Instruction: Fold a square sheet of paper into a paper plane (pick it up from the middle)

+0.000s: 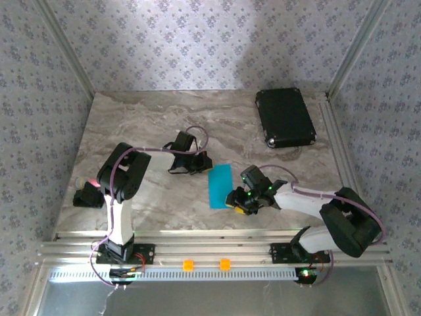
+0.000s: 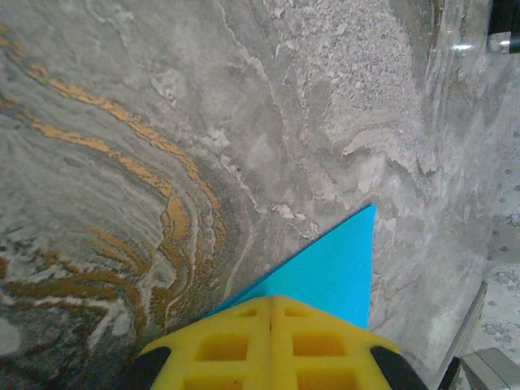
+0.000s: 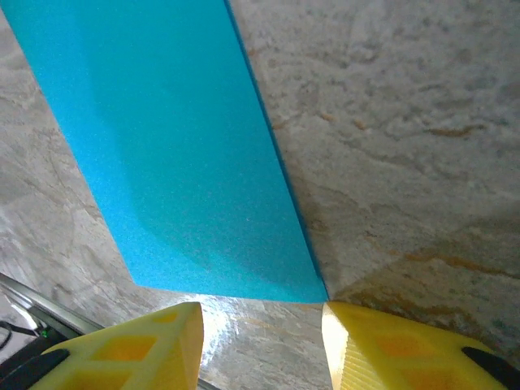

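The square sheet of paper (image 1: 220, 186) is bright cyan and lies flat on the marble table as a narrow upright strip, not in the outline of a paper plane. My left gripper (image 1: 197, 162) is at the strip's upper left corner. In the left wrist view its yellow fingers (image 2: 244, 345) are pressed together, their tip over the paper (image 2: 333, 268). My right gripper (image 1: 238, 201) sits at the strip's lower right corner. There its jaws (image 3: 262, 325) stand apart, nothing between them, and the paper's (image 3: 179, 162) corner touches the right fingertip (image 3: 349, 325).
A black rectangular case (image 1: 285, 117) lies at the back right; its corner (image 2: 504, 24) shows in the left wrist view. Metal rails (image 1: 217, 250) with two orange blocks (image 1: 188, 264) run along the near edge. Patterned walls close in the table.
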Action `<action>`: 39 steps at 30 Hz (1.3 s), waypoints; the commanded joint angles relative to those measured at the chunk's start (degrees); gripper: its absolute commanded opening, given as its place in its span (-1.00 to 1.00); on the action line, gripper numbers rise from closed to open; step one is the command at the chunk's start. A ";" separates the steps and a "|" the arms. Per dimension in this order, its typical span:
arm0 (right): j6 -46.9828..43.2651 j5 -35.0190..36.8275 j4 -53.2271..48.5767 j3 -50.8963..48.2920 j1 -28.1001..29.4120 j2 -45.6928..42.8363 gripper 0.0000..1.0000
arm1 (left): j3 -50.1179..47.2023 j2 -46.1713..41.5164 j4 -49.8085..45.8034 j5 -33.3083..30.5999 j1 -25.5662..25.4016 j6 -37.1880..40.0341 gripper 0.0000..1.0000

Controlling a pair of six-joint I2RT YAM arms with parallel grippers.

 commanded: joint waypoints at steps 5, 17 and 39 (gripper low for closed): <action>4.65 2.26 11.63 -2.16 -1.54 -0.73 -0.11 | -2.54 1.67 -4.37 -1.70 -0.05 -0.09 -0.90; 2.53 2.20 3.47 -2.55 -1.70 -4.96 -0.11 | -1.95 1.93 -4.53 -1.53 -0.02 0.05 -0.90; 0.82 1.07 0.42 1.09 -0.15 -5.29 -0.09 | -1.78 2.15 -4.90 -1.87 -0.53 0.15 -0.90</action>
